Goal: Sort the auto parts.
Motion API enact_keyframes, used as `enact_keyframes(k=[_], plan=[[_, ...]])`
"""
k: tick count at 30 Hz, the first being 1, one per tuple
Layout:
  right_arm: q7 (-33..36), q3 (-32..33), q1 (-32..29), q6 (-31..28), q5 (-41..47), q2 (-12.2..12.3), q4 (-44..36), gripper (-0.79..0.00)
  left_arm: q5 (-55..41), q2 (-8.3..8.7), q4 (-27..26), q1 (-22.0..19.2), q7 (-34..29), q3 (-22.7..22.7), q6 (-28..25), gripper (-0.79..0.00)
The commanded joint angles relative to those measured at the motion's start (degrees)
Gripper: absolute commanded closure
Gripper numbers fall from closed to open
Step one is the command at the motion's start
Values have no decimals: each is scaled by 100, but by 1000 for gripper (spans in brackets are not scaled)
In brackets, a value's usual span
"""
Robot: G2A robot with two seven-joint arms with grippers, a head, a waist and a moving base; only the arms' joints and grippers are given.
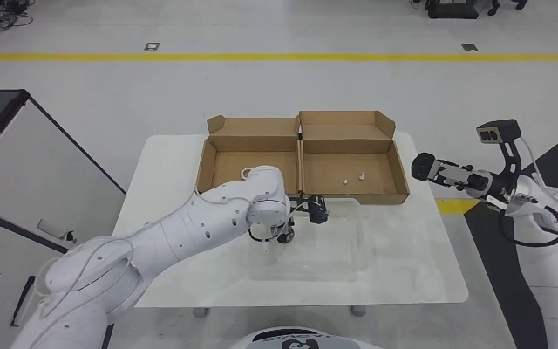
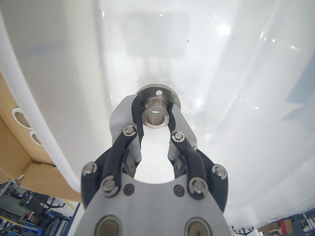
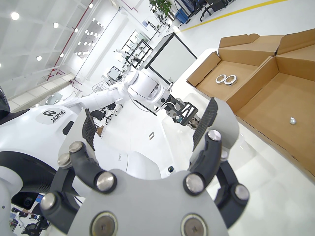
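Currently, two rings (image 3: 226, 79) and small parts (image 1: 360, 174) lie sorted in the cardboard boxes (image 1: 349, 145). The left hand (image 2: 156, 105) grasps a flanged bushing (image 2: 155, 118), not yet boxed. The right hand (image 3: 150, 109) is released.

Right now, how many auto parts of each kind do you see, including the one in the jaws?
Metal rings: 2
Small pieces: 2
Flanged bushing, held: 1
Total: 5
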Motion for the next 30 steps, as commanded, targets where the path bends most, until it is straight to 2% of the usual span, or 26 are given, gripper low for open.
enact_keyframes(k=[1, 16, 26, 30], plan=[[0, 0, 0, 0, 0, 0, 0, -785, -23, 10, -92, 4, -34, -42, 31, 0], [0, 0, 0, 0, 0, 0, 0, -785, -906, 101, -1039, -227, -356, -781, 433, 0], [0, 0, 0, 0, 0, 0, 0, -785, -912, 104, -1011, -177, -269, -788, 457, 0], [0, 0, 0, 0, 0, 0, 0, -785, -1102, 196, -1007, -29, -33, -1072, 525, 0]])
